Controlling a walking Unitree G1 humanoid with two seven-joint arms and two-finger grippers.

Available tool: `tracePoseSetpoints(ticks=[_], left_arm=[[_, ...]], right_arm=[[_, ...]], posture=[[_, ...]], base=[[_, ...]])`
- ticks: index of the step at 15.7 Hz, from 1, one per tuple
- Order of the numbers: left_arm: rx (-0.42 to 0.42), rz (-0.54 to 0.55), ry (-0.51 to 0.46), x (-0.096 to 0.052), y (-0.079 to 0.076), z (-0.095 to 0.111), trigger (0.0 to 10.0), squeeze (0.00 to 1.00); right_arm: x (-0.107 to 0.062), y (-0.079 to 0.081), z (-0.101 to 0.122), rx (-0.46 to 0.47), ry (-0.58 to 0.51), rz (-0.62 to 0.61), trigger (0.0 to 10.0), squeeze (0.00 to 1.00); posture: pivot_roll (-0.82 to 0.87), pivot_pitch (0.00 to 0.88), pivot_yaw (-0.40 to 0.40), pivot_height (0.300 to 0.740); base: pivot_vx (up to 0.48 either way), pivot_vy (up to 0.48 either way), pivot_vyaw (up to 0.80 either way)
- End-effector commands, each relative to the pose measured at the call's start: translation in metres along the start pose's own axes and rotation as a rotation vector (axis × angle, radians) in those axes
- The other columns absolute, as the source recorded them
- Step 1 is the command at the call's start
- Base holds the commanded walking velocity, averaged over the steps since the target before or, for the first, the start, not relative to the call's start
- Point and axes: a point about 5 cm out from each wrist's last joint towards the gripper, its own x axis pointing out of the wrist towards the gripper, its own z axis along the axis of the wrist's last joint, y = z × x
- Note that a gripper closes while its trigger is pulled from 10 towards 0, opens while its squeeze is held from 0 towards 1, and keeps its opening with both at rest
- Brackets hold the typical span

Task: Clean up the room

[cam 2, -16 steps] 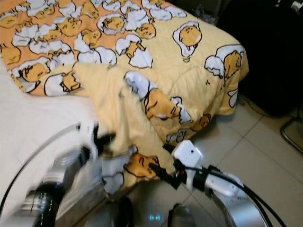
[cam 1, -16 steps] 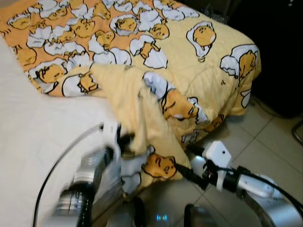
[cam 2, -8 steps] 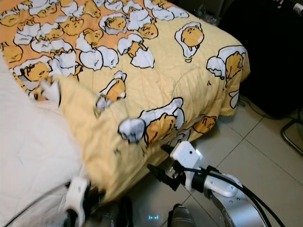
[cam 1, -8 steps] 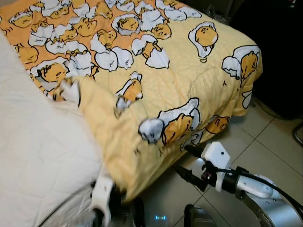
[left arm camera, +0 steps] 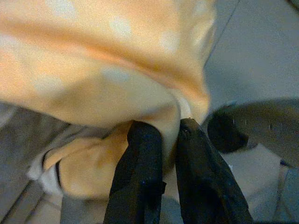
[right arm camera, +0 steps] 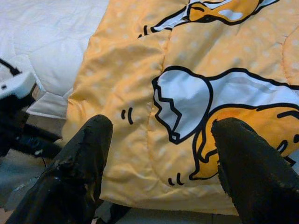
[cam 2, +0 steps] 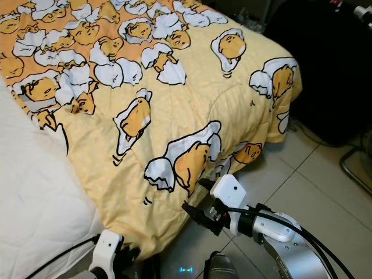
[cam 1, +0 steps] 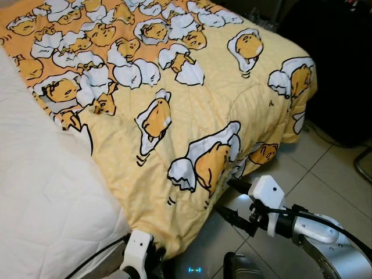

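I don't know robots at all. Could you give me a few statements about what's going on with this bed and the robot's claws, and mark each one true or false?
1. The left gripper is pinching the edge of the yellow blanket. True.
2. The right gripper is clamped shut on the blanket. False: its fingers are spread open, with the blanket's hanging edge before them.
3. The blanket is printed with blue stars. False: it shows yellow cartoon figures in white eggshells.
4. A bare white mattress lies uncovered on the robot's left. True.
5. The floor beside the bed is carpeted. False: it is pale tile.
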Motion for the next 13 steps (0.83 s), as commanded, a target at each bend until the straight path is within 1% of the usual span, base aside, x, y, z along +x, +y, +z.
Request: tracePoseSetpoints(ticks=[1,2,3,6,7,8,9,10,12,13], left_arm=[[-0.006,0.017,-0.042,-0.007,0.010,0.007,10.0,1.00],[0.002,-0.013,-0.100,-0.012,0.012,0.024,10.0,1.00],[0.023,-0.052,-0.151,-0.015,0.010,0.037,10.0,1.00],[0.049,-0.129,-0.283,-0.017,0.006,0.066,10.0,1.00],[0.094,-0.082,-0.393,-0.014,0.016,0.103,10.0,1.00],[0.107,-0.045,-0.413,-0.013,0.020,0.112,10.0,1.00],[0.121,0.052,-0.456,-0.010,0.036,0.132,10.0,1.00],[0.131,0.132,-0.462,-0.007,0.049,0.144,10.0,1.00],[0.168,0.204,-0.445,0.000,0.065,0.157,10.0,1.00],[0.167,0.312,-0.448,0.004,0.087,0.175,10.0,1.00]], right_arm=[[0.000,0.001,-0.001,0.002,0.006,0.016,10.0,0.00],[0.001,0.001,-0.001,0.001,0.003,0.017,10.0,0.00],[0.002,0.000,0.000,0.000,0.001,0.017,10.0,0.00],[0.003,-0.001,0.001,-0.001,-0.002,0.017,10.0,0.00],[0.005,-0.002,0.002,-0.003,-0.007,0.018,10.0,0.00],[0.005,-0.002,0.002,-0.003,-0.008,0.017,10.0,0.00],[0.007,-0.003,0.003,-0.004,-0.013,0.018,10.0,0.00],[0.008,-0.004,0.004,-0.003,-0.017,0.018,10.0,0.00],[0.010,-0.004,0.005,-0.003,-0.022,0.020,10.0,0.00],[0.012,-0.004,0.006,-0.006,-0.026,0.025,10.0,0.00]], posture=[[-0.10,0.162,0.065,0.740],[-0.10,0.159,0.065,0.740],[-0.10,0.159,0.065,0.740],[-0.10,0.154,0.063,0.740],[-0.09,0.151,0.060,0.740],[-0.09,0.151,0.058,0.740],[-0.09,0.151,0.055,0.740],[-0.09,0.152,0.054,0.740],[-0.09,0.152,0.052,0.740],[-0.09,0.154,0.052,0.740]], base=[[0.000,0.000,0.00],[0.000,0.000,0.00],[0.000,0.000,0.00],[0.000,0.000,0.00],[0.000,0.000,0.00],[0.000,0.000,0.00],[0.000,0.000,0.00],[0.000,0.000,0.00],[0.000,0.000,0.00],[0.000,0.000,0.00]])
